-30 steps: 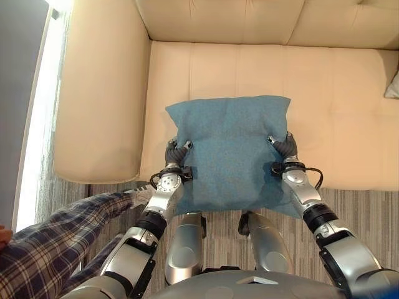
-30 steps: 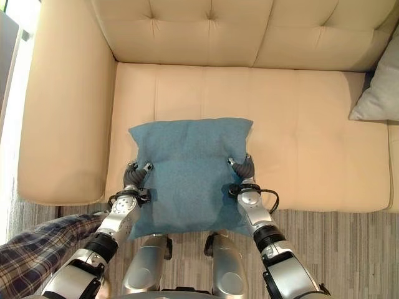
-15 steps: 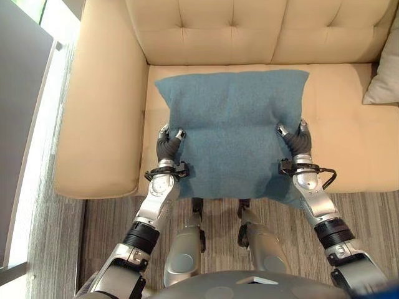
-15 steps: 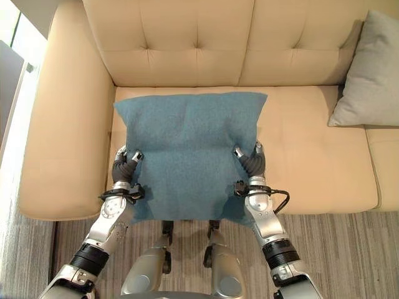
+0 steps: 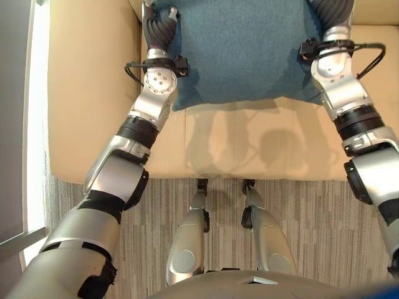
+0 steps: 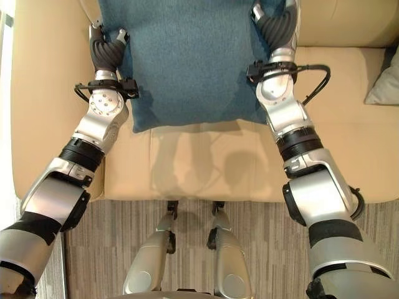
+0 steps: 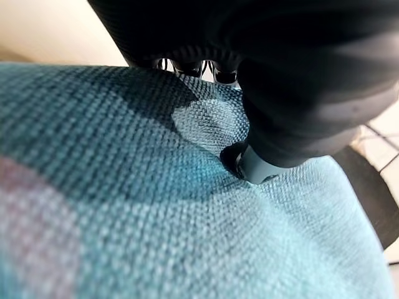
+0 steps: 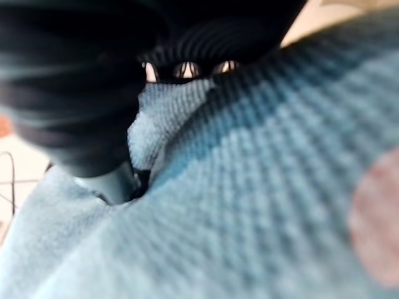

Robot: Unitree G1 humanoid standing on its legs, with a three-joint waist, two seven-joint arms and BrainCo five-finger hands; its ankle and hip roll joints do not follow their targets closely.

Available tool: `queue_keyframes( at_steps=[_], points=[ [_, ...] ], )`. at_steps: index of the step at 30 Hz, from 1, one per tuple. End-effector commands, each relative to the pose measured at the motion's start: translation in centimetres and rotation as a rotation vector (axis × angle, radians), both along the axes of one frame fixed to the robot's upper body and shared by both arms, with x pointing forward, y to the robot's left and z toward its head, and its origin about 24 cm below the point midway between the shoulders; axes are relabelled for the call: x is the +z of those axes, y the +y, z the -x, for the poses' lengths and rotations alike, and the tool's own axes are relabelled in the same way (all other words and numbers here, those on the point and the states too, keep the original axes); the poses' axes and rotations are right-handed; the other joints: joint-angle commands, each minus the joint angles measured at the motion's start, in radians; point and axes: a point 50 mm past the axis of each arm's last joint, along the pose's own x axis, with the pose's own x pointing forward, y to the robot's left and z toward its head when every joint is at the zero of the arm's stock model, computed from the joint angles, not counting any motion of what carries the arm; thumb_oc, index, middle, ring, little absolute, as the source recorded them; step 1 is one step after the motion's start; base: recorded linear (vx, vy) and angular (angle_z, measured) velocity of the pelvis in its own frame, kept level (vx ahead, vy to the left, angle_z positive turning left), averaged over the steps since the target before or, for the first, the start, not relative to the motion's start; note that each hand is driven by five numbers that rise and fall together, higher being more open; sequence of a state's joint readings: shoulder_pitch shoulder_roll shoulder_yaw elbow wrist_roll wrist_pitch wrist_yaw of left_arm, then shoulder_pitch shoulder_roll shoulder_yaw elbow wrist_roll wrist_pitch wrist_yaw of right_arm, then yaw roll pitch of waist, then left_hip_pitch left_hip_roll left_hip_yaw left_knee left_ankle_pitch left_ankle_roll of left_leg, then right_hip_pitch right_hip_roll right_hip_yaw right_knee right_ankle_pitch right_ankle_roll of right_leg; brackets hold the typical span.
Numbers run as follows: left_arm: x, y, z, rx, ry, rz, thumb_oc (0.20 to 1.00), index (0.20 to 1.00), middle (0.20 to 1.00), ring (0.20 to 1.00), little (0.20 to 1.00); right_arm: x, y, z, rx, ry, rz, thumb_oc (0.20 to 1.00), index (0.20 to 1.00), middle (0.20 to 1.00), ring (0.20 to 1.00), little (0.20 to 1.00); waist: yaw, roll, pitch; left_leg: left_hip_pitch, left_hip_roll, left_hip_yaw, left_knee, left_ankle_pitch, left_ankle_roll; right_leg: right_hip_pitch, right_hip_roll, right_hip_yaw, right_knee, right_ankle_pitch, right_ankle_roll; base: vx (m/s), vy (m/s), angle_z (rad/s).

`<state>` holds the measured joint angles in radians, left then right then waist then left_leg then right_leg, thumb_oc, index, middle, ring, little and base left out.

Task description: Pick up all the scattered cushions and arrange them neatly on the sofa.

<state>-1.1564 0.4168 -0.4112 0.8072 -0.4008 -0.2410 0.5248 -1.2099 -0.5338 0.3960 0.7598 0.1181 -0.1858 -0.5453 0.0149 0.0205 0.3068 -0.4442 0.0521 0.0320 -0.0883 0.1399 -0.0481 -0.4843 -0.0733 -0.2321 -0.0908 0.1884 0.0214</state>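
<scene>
Teal woven fabric cushion (image 6: 187, 62) held above the seat of the cream upholstered sofa (image 5: 93, 93).
Left hand (image 5: 159, 28) and right hand (image 6: 274, 25) each pinch one side edge; uneven release would likely drop it crooked.

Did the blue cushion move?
Yes. The cushion went further over the sofa seat toward the backrest, held by the left hand and right hand.

Bright daylight — blurred wrist close-ups

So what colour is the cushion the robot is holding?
Teal blue, plain woven cushion; clearest in the right eye view.
</scene>
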Motion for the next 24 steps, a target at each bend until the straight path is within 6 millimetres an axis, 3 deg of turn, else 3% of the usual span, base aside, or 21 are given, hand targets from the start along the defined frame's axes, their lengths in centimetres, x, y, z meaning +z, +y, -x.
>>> queue_keyframes(
  at_steps=[1, 6, 7, 13, 14, 15, 16, 22, 24],
  points=[
    [5.0, -3.3, 1.0, -0.087, -0.195, -0.139, 0.200, 0.200, 0.200, 0.200, 0.200, 1.4, 3.5, 0.5, 0.127, -0.081, 0.012, 0.200, 0.200, 0.200, 0.200, 0.200, 0.006, -0.068, -0.066, -0.025, -0.020, 0.001, 0.004, -0.036, -0.053, 0.016, -0.068, 0.016, 0.008, -0.051, 0.159, 0.00, 0.000, 0.00],
    [9.5, -3.0, 0.8, 0.002, -0.241, -0.195, 0.200, 0.200, 0.200, 0.200, 0.200, 5.0, 3.3, 0.4, 0.044, -0.142, 0.058, 0.200, 0.200, 0.200, 0.200, 0.200, -0.006, -0.052, -0.080, -0.127, -0.018, -0.014, 0.001, -0.009, -0.070, -0.080, -0.064, 0.013, 0.004, -0.035, 0.169, 0.03, 0.001, 0.06],
    [11.3, -2.9, 1.1, 0.037, -0.280, -0.233, 0.200, 0.200, 0.200, 0.200, 0.200, 6.3, 3.3, 0.6, 0.005, -0.174, 0.107, 0.200, 0.200, 0.200, 0.200, 0.200, -0.006, -0.049, -0.094, -0.180, -0.022, -0.022, 0.001, -0.003, -0.073, -0.135, -0.066, 0.013, 0.004, -0.026, 0.175, 0.04, 0.019, 0.20],
    [14.8, -3.4, 2.4, 0.112, -0.384, -0.275, 0.200, 0.200, 0.200, 0.200, 0.200, 8.7, 3.6, 0.9, -0.106, -0.223, 0.231, 0.200, 0.200, 0.200, 0.200, 0.200, -0.007, -0.040, -0.142, -0.305, -0.029, -0.033, 0.001, 0.019, -0.074, -0.265, -0.064, 0.036, 0.004, -0.010, 0.188, 0.05, 0.050, 0.03],
    [14.9, -3.5, 2.4, 0.106, -0.385, -0.263, 0.263, 0.263, 0.263, 0.263, 0.263, 8.9, 3.6, 0.9, -0.112, -0.219, 0.235, 0.200, 0.200, 0.200, 0.200, 0.200, -0.007, -0.039, -0.144, -0.313, -0.031, -0.031, 0.001, 0.020, -0.074, -0.274, -0.064, 0.038, 0.004, -0.009, 0.188, 0.03, 0.042, -0.10],
    [14.9, -3.6, 2.3, 0.096, -0.370, -0.259, 0.746, 0.746, 0.746, 0.746, 0.746, 9.0, 3.5, 0.7, -0.120, -0.203, 0.251, 0.200, 0.200, 0.200, 0.200, 0.200, -0.006, -0.038, -0.145, -0.319, -0.032, -0.032, 0.001, 0.022, -0.075, -0.281, -0.064, 0.038, 0.004, -0.007, 0.189, 0.03, 0.039, -0.06],
    [15.0, -3.4, 2.0, 0.074, -0.340, -0.248, 1.000, 1.000, 1.000, 1.000, 1.000, 9.1, 3.1, 0.2, -0.140, -0.131, 0.280, 1.000, 1.000, 1.000, 1.000, 1.000, -0.005, -0.038, -0.148, -0.337, -0.034, -0.029, 0.001, 0.030, -0.078, -0.299, -0.064, 0.038, 0.004, 0.000, 0.192, 0.02, 0.033, -0.05],
    [13.3, -2.6, 1.2, 0.063, -0.268, -0.277, 1.000, 1.000, 1.000, 1.000, 1.000, 7.6, 1.2, -0.7, -0.179, -0.014, 0.303, 1.000, 1.000, 1.000, 1.000, 1.000, -0.007, -0.043, -0.153, -0.342, -0.036, -0.030, 0.001, 0.034, -0.079, -0.308, -0.063, 0.043, 0.004, 0.007, 0.192, 0.00, 0.005, -0.02],
    [12.1, -0.7, 0.6, 0.089, -0.222, -0.247, 1.000, 1.000, 1.000, 1.000, 1.000, 7.3, -1.1, -0.6, -0.226, 0.012, 0.288, 1.000, 1.000, 1.000, 1.000, 1.000, -0.005, -0.045, -0.155, -0.335, -0.037, -0.032, 0.001, 0.034, -0.082, -0.303, -0.064, 0.040, 0.004, 0.008, 0.193, 0.00, 0.000, 0.00]
  ],
)
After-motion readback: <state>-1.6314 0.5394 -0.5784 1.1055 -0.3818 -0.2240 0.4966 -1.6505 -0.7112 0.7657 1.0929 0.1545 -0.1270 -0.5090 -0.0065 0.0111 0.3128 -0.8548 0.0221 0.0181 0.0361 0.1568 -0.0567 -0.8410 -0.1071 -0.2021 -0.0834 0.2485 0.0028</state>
